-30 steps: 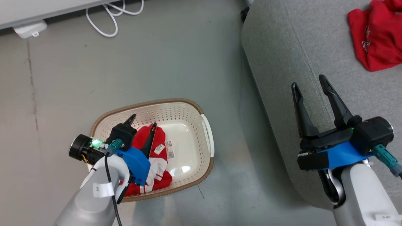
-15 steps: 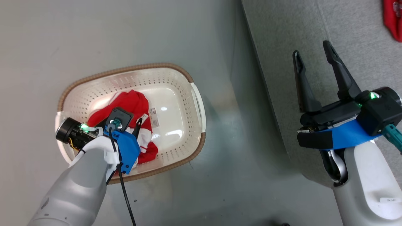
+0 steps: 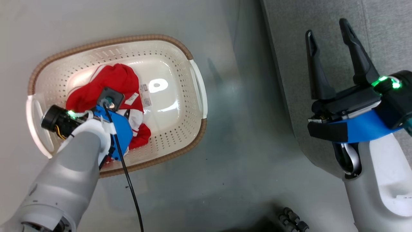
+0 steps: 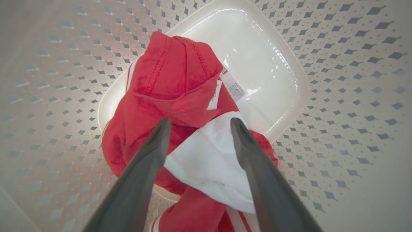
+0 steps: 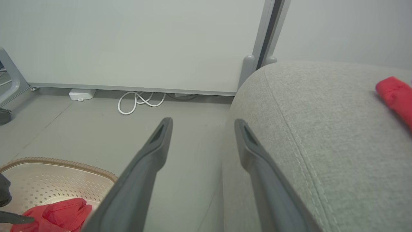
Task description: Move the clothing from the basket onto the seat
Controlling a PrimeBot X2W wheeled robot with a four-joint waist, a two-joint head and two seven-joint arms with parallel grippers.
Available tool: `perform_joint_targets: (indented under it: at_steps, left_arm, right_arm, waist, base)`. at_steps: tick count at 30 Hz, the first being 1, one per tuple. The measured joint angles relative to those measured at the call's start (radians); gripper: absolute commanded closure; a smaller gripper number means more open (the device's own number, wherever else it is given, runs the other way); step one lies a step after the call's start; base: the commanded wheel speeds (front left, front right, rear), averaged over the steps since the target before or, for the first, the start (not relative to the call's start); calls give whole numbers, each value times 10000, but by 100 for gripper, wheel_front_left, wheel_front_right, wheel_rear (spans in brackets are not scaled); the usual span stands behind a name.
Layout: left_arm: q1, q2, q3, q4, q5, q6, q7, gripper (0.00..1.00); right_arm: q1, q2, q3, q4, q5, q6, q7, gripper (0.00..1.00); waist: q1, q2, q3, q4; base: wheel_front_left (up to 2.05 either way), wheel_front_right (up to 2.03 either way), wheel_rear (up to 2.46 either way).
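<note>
Your clothing lies in a loose red heap on the floor of the basket, toward its left end, with a white panel and striped trim showing on the near side. Your left gripper is down inside the basket right over that heap. Its jaws are spread wide and clamp nothing, and the white panel sits between the two fingers. You cannot tell whether the tips touch the cloth. Your right gripper hangs by the edge of the seat, jaws also wide apart and empty. One red piece lies on the seat top.

Expect the fabric to be light, limp and shapeless. It will drape, stretch and trail when lifted. A shallow pinch on a single layer may slip out or bring up only a corner. Take hold where the cloth is bunched, at the thick fold where the red ridge meets the white panel, and bite deep. Watch for a hem catching on the basket's rim, because the basket looks light enough to be dragged along.
</note>
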Motion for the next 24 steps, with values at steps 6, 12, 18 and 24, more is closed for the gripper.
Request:
perform_joint_targets:
  at_steps: [6,12,18,24]
  left_arm:
    - [-484,125,31,163,-280,0,201,0]
    - [-924,236,23,290,-299,150,418,0]
    - [-1291,345,-2,341,-297,337,458,0]
    - [-1512,426,-109,366,-259,598,604,0]
  right_arm:
    - [-173,27,48,-255,-36,0,0,0]
    - [-291,86,31,-416,-42,0,0,0]
    - [-311,190,81,-545,-42,0,0,0]
    - [-330,263,61,-675,-73,0,-10,0]
  waist:
    - [0,0,597,-121]
    - [-1,0,1133,-302]
    - [-1,0,1574,-514]
    - [-1,0,1890,-662]
  base:
    - [0,0,0]
    - [0,0,0]
    - [0,0,0]
    - [0,0,0]
